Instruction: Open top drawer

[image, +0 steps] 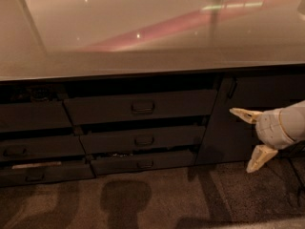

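Note:
The top drawer [140,107] is the widest dark grey front in the middle stack, just under the counter, with a rectangular loop handle [143,107] at its centre. It stands pulled out a little, further than the two slimmer drawers below it. My gripper [244,140] is at the right, in front of the dark cabinet door, well to the right of the drawer handle and slightly lower. Its two pale fingers are spread wide apart with nothing between them.
A glossy beige counter [152,32] tops the cabinet. Two slimmer drawers [143,140] sit below the top one, and another drawer stack [33,147] is at the left. A dark door with a vertical handle [232,88] is behind the gripper. Patterned carpet [152,199] covers the floor.

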Robot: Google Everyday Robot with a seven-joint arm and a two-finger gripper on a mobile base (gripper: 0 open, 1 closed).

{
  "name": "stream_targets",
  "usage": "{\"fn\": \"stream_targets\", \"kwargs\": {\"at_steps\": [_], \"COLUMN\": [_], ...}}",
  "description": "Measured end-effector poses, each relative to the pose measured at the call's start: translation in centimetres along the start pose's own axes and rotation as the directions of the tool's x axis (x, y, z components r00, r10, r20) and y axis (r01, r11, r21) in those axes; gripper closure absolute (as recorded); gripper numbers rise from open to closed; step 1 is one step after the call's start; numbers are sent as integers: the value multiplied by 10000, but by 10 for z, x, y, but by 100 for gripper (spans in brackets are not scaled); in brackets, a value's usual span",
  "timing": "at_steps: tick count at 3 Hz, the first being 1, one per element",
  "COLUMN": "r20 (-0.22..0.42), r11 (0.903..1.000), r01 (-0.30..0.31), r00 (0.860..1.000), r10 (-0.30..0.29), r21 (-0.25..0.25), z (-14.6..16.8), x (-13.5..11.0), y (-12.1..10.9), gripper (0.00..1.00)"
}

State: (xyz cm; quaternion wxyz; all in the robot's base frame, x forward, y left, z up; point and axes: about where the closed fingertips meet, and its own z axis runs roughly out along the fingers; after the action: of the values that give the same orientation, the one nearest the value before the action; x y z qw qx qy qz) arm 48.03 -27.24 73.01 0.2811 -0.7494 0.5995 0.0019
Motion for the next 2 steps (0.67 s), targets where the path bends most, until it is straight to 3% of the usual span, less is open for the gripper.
{"fn": "stream_targets", "kwargs": {"at_steps": [1, 2], "r20": [-521, -540], "r11": [9956, 9949], "r01": [936, 1010], "r00": [9942, 9934], "r10": [-937, -1012], "r21": [-55, -72], "z": [2, 3], "x": [-55, -60], "y": [-62, -66], "gripper": [0, 0]}}
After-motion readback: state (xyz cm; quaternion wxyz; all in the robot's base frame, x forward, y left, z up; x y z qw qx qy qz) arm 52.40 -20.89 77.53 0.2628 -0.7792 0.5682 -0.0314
